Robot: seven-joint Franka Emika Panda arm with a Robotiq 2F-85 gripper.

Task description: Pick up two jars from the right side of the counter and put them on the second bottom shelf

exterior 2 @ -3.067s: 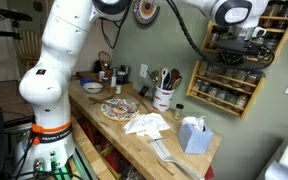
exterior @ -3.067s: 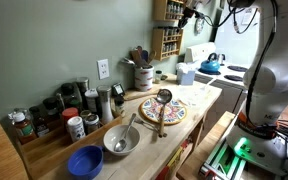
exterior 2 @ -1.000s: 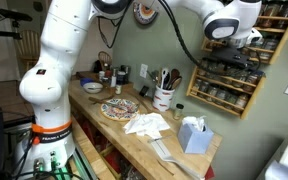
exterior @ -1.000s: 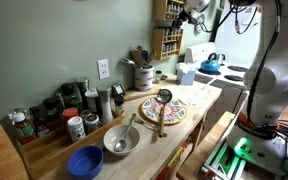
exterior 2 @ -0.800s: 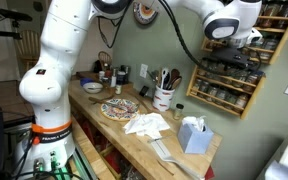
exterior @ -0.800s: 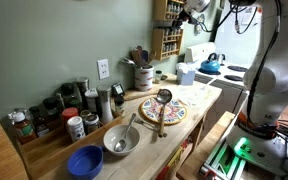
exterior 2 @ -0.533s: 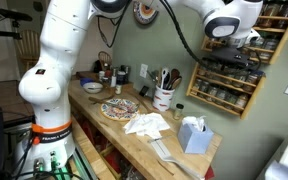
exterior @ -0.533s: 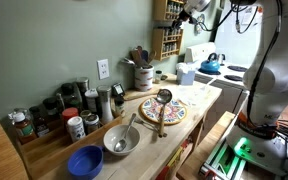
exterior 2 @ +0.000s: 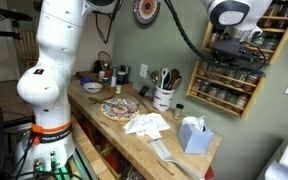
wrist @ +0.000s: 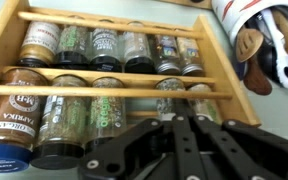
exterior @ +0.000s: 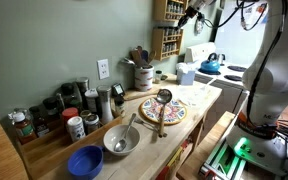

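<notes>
The gripper point(wrist: 187, 128), jaws pressed together with nothing seen between them, hovers close before the spice rack point(wrist: 114, 90), probably lining up with its jar-filled tiers, while a loose jar stands on the counter point(exterior: 199, 100) just below that rack.

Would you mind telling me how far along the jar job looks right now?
Done: cannot tell; the spice rack shelves are lined with jars. In hand: nothing visible; the gripper is shut before the rack. Left: a small jar stands on the counter.
</notes>
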